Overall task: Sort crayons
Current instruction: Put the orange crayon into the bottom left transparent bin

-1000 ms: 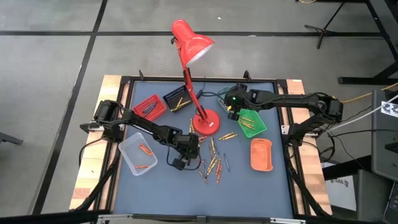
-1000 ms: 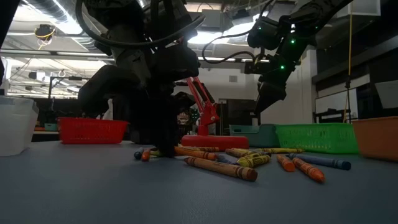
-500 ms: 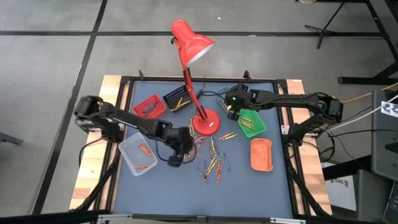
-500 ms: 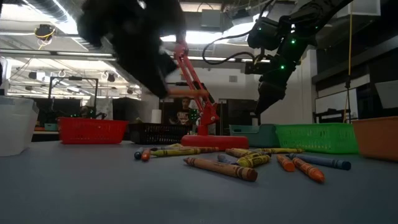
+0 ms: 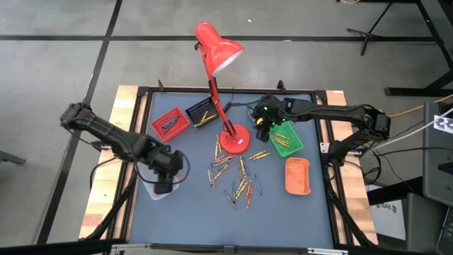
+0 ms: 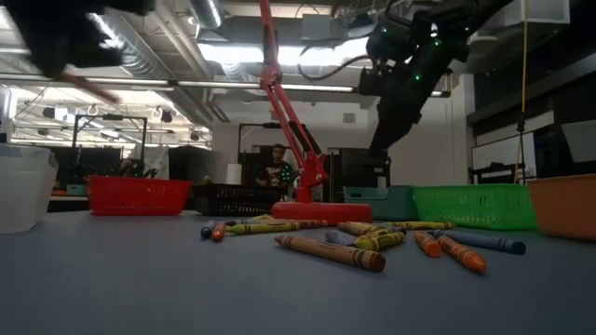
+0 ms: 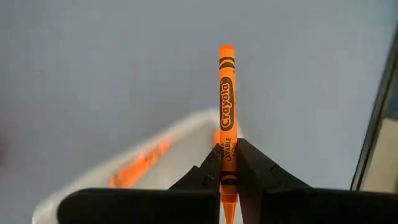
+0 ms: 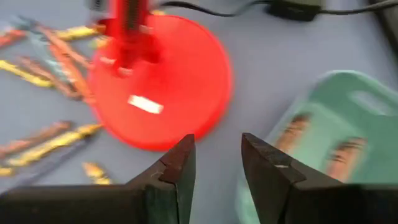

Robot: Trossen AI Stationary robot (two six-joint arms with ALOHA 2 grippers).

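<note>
Carrying orange crayon (image 7: 226,112) from the pile, left claw (image 5: 164,185) now clamped over clear tray (image 5: 145,170); drop next. Right claw (image 5: 263,127) gapes empty by lamp base (image 5: 234,139).

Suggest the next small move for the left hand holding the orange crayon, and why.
Probably open and release: the left hand grips an orange crayon above the clear tray, which already holds orange crayons.
</note>
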